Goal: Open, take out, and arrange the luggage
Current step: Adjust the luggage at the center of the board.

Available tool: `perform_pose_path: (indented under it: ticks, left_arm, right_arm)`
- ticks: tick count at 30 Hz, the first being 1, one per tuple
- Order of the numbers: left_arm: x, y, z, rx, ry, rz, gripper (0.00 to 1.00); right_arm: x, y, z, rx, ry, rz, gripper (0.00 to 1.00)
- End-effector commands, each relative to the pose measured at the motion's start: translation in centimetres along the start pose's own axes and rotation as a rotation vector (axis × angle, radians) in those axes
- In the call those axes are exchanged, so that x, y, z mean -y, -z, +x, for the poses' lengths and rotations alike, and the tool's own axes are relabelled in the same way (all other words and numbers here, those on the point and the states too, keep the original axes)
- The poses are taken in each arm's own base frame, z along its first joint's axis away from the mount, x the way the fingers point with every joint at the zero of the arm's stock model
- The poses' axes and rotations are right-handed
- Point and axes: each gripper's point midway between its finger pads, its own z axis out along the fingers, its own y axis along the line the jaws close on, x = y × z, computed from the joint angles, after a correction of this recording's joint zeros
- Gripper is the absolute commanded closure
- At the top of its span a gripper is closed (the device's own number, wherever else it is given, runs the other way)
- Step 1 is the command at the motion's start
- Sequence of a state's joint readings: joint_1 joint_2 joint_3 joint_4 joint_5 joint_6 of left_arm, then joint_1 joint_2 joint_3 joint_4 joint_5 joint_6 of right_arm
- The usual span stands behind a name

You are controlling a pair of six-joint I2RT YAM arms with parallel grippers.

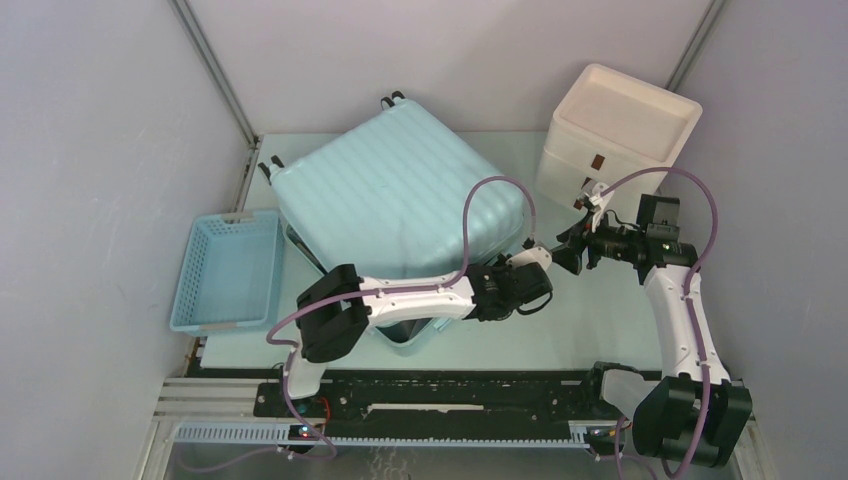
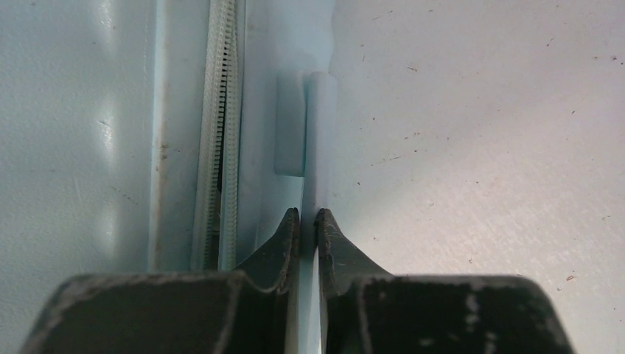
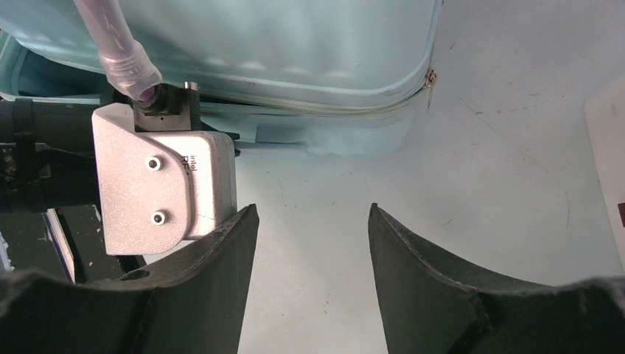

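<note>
Left wrist view: left gripper (image 2: 308,221) pinches pale tab (image 2: 320,140) beside open luggage (image 2: 74,147) zipper (image 2: 221,133); right gripper (image 3: 312,214) spread.

1. The suitcase (image 1: 400,190) lies flat in the middle of the table (image 1: 600,320), turned at an angle.
2. The slatted basket (image 1: 228,272) sits just left of it.
3. The drawer box (image 1: 615,135) stands at the right rear.
4. The left gripper (image 1: 538,260) is at the suitcase's right corner, on a pull tab (image 2: 318,140) beside the zip (image 2: 221,133).
5. The right gripper (image 1: 570,257) is just to its right.
</note>
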State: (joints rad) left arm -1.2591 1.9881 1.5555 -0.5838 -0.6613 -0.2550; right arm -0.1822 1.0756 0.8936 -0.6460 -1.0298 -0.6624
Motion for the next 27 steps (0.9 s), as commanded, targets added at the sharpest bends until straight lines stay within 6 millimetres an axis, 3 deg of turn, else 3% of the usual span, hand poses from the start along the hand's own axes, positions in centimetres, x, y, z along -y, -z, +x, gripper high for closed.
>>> perform_pose_path:
  ticks: [1,27]
  left_arm:
    - [0.3,1.0,-0.5,0.039,0.003,0.038,1.0]
    - [3.2,5.5,2.4,0.136,-0.256,0.164,1.0]
  right_arm:
    - [0.1,0.1,-0.9,0.023,0.008,-0.003,0.34]
    - [-0.3,0.1,-0.8,0.026,0.018,-0.026,0.34]
